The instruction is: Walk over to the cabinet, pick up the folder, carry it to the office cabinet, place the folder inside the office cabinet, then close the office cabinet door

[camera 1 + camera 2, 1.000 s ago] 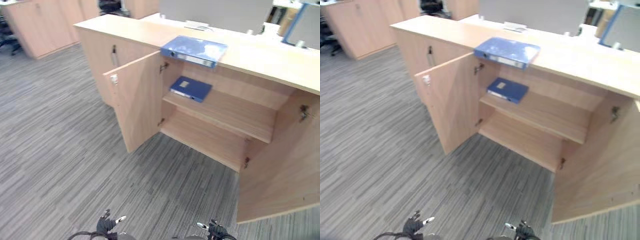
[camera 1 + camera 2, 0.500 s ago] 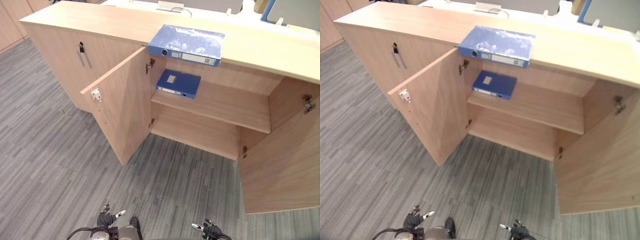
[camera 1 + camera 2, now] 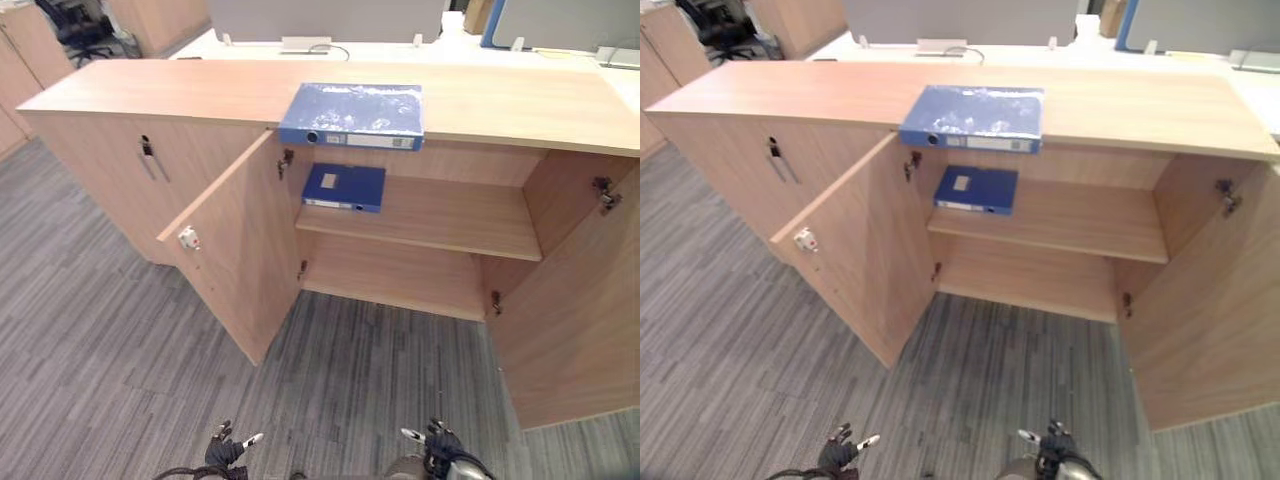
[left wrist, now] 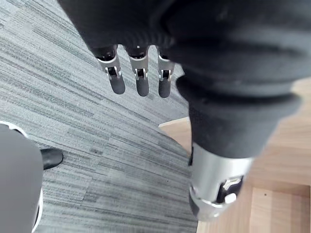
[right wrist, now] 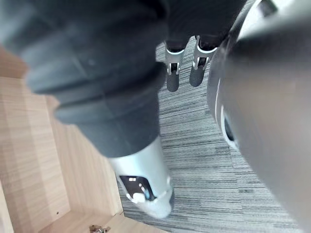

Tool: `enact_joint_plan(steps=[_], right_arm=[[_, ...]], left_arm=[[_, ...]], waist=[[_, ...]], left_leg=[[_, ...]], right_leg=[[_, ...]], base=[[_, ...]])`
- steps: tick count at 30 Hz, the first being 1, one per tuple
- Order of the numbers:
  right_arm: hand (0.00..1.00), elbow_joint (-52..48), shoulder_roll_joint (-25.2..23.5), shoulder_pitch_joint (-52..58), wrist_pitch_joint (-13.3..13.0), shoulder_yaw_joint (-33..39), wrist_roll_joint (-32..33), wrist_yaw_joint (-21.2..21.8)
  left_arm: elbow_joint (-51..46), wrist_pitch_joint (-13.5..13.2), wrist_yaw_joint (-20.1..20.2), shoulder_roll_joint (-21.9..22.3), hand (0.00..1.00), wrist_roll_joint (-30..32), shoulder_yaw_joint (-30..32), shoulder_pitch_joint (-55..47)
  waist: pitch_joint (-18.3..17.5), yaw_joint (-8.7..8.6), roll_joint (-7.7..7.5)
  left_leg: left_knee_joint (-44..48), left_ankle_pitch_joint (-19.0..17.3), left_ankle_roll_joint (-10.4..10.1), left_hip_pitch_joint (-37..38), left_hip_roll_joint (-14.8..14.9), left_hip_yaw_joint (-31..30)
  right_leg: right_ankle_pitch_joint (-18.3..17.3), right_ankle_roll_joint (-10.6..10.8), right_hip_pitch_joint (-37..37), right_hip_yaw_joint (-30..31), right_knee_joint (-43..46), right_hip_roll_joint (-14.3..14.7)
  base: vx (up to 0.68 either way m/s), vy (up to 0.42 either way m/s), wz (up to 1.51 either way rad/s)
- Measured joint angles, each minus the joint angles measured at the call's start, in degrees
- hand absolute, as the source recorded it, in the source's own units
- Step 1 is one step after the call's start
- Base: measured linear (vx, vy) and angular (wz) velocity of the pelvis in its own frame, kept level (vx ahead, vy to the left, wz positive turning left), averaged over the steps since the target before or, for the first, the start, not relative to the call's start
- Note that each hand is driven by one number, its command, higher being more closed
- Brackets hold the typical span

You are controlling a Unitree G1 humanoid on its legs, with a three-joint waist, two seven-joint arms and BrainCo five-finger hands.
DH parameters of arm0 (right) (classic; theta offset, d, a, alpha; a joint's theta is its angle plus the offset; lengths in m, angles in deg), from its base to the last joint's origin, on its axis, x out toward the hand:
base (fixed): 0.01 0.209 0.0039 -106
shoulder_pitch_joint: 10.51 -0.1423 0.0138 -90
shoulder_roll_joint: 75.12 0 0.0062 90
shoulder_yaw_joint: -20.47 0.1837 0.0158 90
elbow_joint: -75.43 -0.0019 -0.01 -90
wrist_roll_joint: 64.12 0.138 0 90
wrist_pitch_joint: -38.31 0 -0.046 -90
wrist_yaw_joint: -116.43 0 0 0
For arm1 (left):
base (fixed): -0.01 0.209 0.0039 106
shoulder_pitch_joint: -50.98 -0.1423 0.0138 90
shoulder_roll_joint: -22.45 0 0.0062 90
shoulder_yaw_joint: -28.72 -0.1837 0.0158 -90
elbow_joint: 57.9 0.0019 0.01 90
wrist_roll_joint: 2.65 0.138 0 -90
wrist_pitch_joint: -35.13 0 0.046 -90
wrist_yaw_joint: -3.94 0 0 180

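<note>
Folder (image 3: 352, 115) flat on open cabinet (image 3: 150, 90) top. Left hand (image 4: 141, 82) and right hand (image 5: 173, 75) hang low, fingers straight, holding nothing.

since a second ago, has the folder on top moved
No. The folder still lies on the cabinet, at its front edge above the hinge; only the camera shifted.

Bright, even indoor light falls from above and leaves no hard shadows on the grey carpet (image 3: 100, 340). The pale cabinet top (image 3: 500, 100) is less bright than the white desk behind it. The blue folder (image 3: 352, 108) lying on it shows whitish patches of glare on its glossy cover. Beneath the top, the shelf (image 3: 440, 215) and the lower compartment (image 3: 400, 275) sit in soft shade, dimmest towards the back.
</note>
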Motion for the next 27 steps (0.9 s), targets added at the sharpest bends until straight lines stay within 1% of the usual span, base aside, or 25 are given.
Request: enact_joint_plan(steps=[1, 2, 3, 4, 5, 6, 7, 8, 10, 11, 12, 13, 14, 15, 16, 17, 19, 20, 21, 22, 23, 24, 25, 26, 27], right_arm=[[0.0, 0.4, 0.0, 0.1, 0.0, -1.2, 0.0, -0.1], [0.0, 0.3, 0.0, 0.1, -0.1, -1.6, 0.0, 0.0], [0.0, 0.4, 0.1, 0.0, -0.1, -1.6, 0.0, 0.0], [0.0, 0.6, 0.6, 0.3, -0.4, -1.5, 0.0, 0.0], [0.0, 1.0, 1.1, 0.2, -0.2, -1.4, 0.0, 0.0], [0.0, 1.5, 1.5, -0.3, 0.1, -1.4, 0.0, 0.1], [0.0, 1.6, 1.1, -0.3, 0.2, -0.9, 0.0, 0.1], [0.0, 1.8, 0.8, -0.2, 0.2, -0.2, 0.0, 0.1], [0.0, 2.0, 0.4, 0.7, 0.4, 3.1, 0.1, 0.0], [0.0, 2.0, 0.4, 0.9, 0.5, 3.3, 0.1, 0.0], [0.0, 2.1, 0.4, 1.2, 0.6, 3.4, 0.3, 0.0], [0.0, 2.5, 0.3, 1.3, 0.5, 3.4, 0.3, 0.0], [0.0, 2.7, 0.2, 1.3, 0.6, 3.4, 0.4, 0.0], [0.0, 3.3, 0.1, 1.3, 0.6, 3.0, 1.1, 0.0], [0.0, 3.4, 0.2, 1.3, 0.6, 2.3, 1.7, 0.0], [0.0, 3.7, 0.4, 1.2, 0.6, -0.2, 2.3, 0.0], [0.0, 3.9, 0.5, 1.3, 0.6, -1.8, 2.3, 0.0], [0.0, 4.2, 0.5, 1.2, 0.6, -2.9, 2.4, -0.1], [0.0, 4.3, 0.5, 1.1, 0.6, -3.5, 2.4, -0.1], [0.0, 4.5, 0.1, 0.6, 0.6, -3.5, 2.4, -0.1], [0.0, 4.6, -0.1, 0.4, 0.6, -3.6, 2.5, -0.1], [0.0, 4.8, -0.1, 0.2, 0.6, -3.6, 2.5, -0.1], [0.0, 4.8, -0.3, 0.0, 0.6, -3.6, 2.5, -0.1], [0.0, 4.7, -0.3, 0.0, 0.6, -3.7, 2.4, -0.1], [0.0, 4.6, 0.0, 0.1, 0.5, -4.0, 2.3, 0.0]], left_arm=[[1.1, 0.0, 0.2, -0.1, 0.0, 0.2, -0.2, 0.7], [1.6, 0.1, 0.3, -0.3, 0.0, 0.3, -0.2, 1.1], [2.2, 0.2, 0.6, -0.6, 0.0, 0.9, -0.2, 1.7], [2.8, 0.4, 0.8, -0.3, 0.0, 1.6, -0.1, 2.0], [3.1, 0.4, 0.8, 0.4, 0.0, 1.8, -0.1, 1.8], [3.1, 0.2, 1.0, 1.3, 0.0, 2.4, 0.4, 1.8], [3.1, 0.2, 1.2, 1.5, 0.0, 2.6, 1.0, 1.8], [3.1, 0.2, 1.2, 1.4, 0.0, 2.9, 1.1, 1.8], [3.0, 0.5, 1.6, 1.2, 0.0, 3.0, 1.5, 1.9], [3.0, 0.5, 1.6, 1.2, 0.0, 3.0, 1.6, 1.8], [2.7, 0.7, 1.6, 1.2, 0.0, 3.0, 1.6, 1.8], [2.6, 0.8, 1.6, 1.1, 0.0, 3.0, 1.6, 1.7], [2.6, 0.9, 1.6, 1.0, 0.0, 3.0, 1.6, 1.7], [2.0, 1.0, 1.6, 0.7, 0.0, 3.0, 1.6, 1.7], [1.9, 1.0, 1.6, 0.4, 0.0, 2.9, 2.0, 1.7], [0.9, 1.0, 1.6, 0.2, 0.0, 2.1, 3.4, 1.8], [0.3, 0.9, 1.5, 0.0, 0.0, 1.7, 3.8, 1.6], [-0.2, 0.7, 1.5, -0.2, 0.0, 1.5, 4.1, 1.4], [-0.3, 0.5, 1.5, -0.2, 0.0, 1.5, 4.3, 1.3], [-0.6, 0.2, 1.5, -0.2, 0.0, 1.2, 4.7, 1.3], [-0.9, -0.1, 1.5, -0.3, 0.0, 1.1, 5.1, 1.4], [-1.2, -0.1, 1.5, -0.2, 0.0, 1.1, 5.4, 1.4], [-1.3, -0.2, 1.5, -0.2, 0.0, 1.0, 5.7, 1.5], [-1.3, -0.3, 1.5, -0.2, 0.0, 1.1, 5.7, 1.5], [-1.1, -0.2, 1.4, 0.0, 0.0, 1.2, 5.5, 1.0]], waist=[[0.3, -0.06, -0.07], [0.6, -0.04, -0.25], [1.1, -0.03, -0.82], [1.6, -0.4, -0.74], [1.4, -0.51, 0.38], [1.3, -0.14, 1.45], [1.3, -0.15, 1.44], [1.2, -0.21, 1.4], [1.2, -0.44, 1.16], [1.1, -0.37, 1.08], [1.0, -0.41, 1.01], [0.5, -0.39, 0.86], [0.3, -0.39, 0.69], [0.2, -0.21, 0.33], [0.2, -0.16, 0.23], [0.2, 0.28, 0.17], [0.3, 1.19, -0.09], [0.1, 1.63, -0.53], [0.1, 1.75, -0.63], [0.2, 2.08, -0.86], [0.3, 2.32, -1.1], [0.4, 2.43, -1.27], [0.5, 2.7, -1.62], [0.5, 2.74, -1.64], [0.0, 2.81, -0.89]], left_leg=[[0.0, -1.1, -0.5, 0.3, 1.3, 0.2], [-0.1, -1.3, -0.8, 0.8, 1.6, 0.3], [-0.2, -1.9, -1.8, 1.5, 1.2, 0.6], [-0.4, -2.8, -2.9, 2.6, 0.9, -0.6], [-0.5, -3.3, -2.3, 2.7, 1.3, -1.6], [-0.6, -3.3, -2.5, 2.7, 2.5, -2.6], [-1.1, -2.9, -3.1, 2.8, 4.0, -3.4], [-1.3, -2.8, -3.2, 2.9, 4.8, -3.6], [-0.9, -2.9, -3.6, 2.9, 7.4, -4.9], [-0.5, -3.0, -3.7, 2.9, 7.8, -5.0], [1.4, -3.2, -4.4, 2.5, 8.6, -5.0], [5.4, -3.9, -5.8, 0.8, 9.5, -4.5], [8.5, -4.6, -6.8, -0.3, 9.9, -4.1], [18.7, -6.4, -9.5, -4.1, 11.4, -3.0], [25.4, -7.1, -10.5, -6.9, 12.7, -2.5], [43.8, -7.0, -11.0, -13.7, 17.0, -0.6], [55.9, -7.1, -10.8, -16.4, 20.3, 3.0], [59.7, -7.9, -9.4, -17.3, 21.1, 6.2], [59.6, -8.3, -8.8, -17.7, 20.9, 6.9], [57.7, -9.0, -7.7, -18.9, 20.6, 7.9], [53.8, -9.8, -6.4, -20.3, 19.8, 8.0], [51.3, -10.1, -5.8, -20.8, 19.2, 8.0], [43.8, -10.4, -5.0, -21.6, 17.2, 7.5], [38.8, -10.0, -4.6, -21.6, 15.9, 6.9], [25.1, -2.4, -3.0, -20.7, 13.4, 4.4]], right_leg=[[0.0, 0.0, -1.3, -0.8, -4.2, 3.3], [0.2, -0.1, -1.7, -1.7, -7.0, 4.3], [2.3, -1.3, -2.0, -2.3, -14.8, 5.5], [6.5, -5.0, -0.8, -2.0, -17.1, 6.2], [6.3, -4.6, -0.3, -2.4, -18.5, 7.3], [5.5, -4.5, 0.1, -2.7, -20.0, 9.5], [4.9, -4.7, 0.6, -3.4, -21.3, 11.6], [4.7, -4.8, 1.0, -4.0, -22.0, 12.5], [4.0, -5.0, 3.7, -6.2, -25.4, 15.6], [4.0, -4.9, 4.3, -6.5, -26.2, 16.2], [3.9, -4.9, 5.9, -7.4, -28.0, 17.2], [3.9, -4.8, 7.1, -7.8, -29.6, 18.0], [3.8, -4.8, 7.8, -7.9, -30.3, 18.3], [3.9, -4.9, 9.2, -8.0, -31.9, 18.9], [4.0, -5.0, 10.0, -8.0, -32.5, 19.2], [4.1, -5.1, 12.0, -7.5, -33.5, 20.1], [4.2, -5.3, 14.7, -5.7, -34.4, 20.5], [4.2, -5.3, 16.9, -3.2, -35.2, 20.1], [4.2, -5.2, 17.3, -2.4, -35.2, 19.8], [4.2, -5.2, 18.0, -0.7, -35.1, 19.3], [4.3, -5.1, 18.6, 0.7, -35.0, 18.5], [4.3, -5.0, 18.8, 1.2, -34.9, 17.8], [4.4, -4.9, 19.1, 2.3, -34.3, 16.2], [4.5, -4.3, 19.4, 2.7, -34.3, 15.5], [4.5, -1.2, 19.6, 3.8, -34.4, 15.1]], base=[[0.07, -0.238, -0.25], [0.06, -0.309, -0.17], [0.07, -0.253, -0.01], [0.09, -0.234, 0.02], [0.13, -0.18, -0.02], [0.14, -0.169, -0.14], [0.12, -0.184, -0.12], [0.14, -0.231, 0.13], [0.16, -0.239, 0.35], [0.17, -0.2, 0.35], [0.16, -0.159, 0.31], [0.2, -0.161, 0.27], [0.2, -0.127, 0.18], [0.18, -0.092, 0.07], [0.18, -0.078, -0.11], [0.15, -0.052, -0.28], [0.24, -0.012, -0.63], [0.26, 0.037, -0.78], [0.29, 0.106, -0.85], [0.27, 0.145, -0.67], [0.26, 0.161, -0.62], [0.2, 0.178, -0.55], [0.16, 0.173, -0.4], [0.21, 0.267, -0.45], [0.21, 0.296, -0.2]])
